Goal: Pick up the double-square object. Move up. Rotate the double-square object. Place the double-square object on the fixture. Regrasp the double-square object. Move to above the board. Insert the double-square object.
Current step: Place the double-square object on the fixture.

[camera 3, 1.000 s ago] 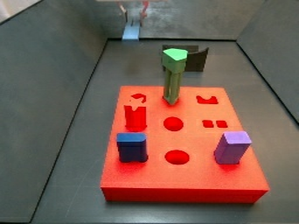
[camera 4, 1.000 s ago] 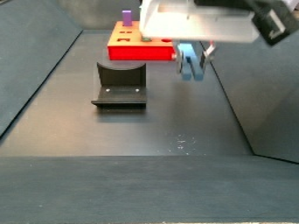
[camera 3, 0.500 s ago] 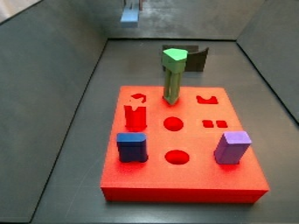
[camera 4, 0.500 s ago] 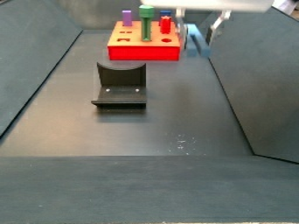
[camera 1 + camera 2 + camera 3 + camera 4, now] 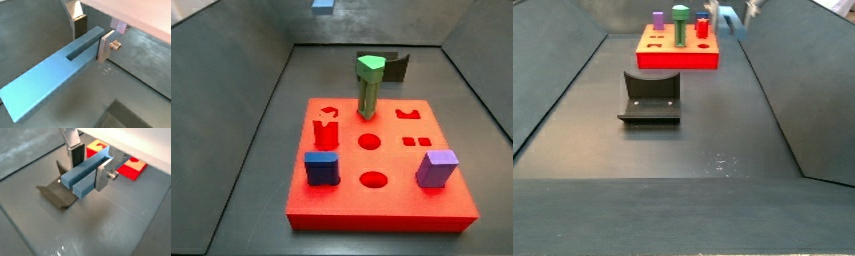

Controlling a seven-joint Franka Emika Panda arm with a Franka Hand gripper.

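In both wrist views the end effector (image 5: pixel 87 170) is clamped on the double-square object (image 5: pixel 57 75), its silver fingers (image 5: pixel 105 46) pressing the bar's two long faces near one end, so most of the slate-blue length juts out unsupported. Below it in a wrist view lie the fixture (image 5: pixel 59 198) on the dark surface (image 5: pixel 127 233) and, farther off, the board (image 5: pixel 133 168). My worry is the coming rotation: gripped off-centre, the bar could pivot or slip between the pads and reach the fixture askew.
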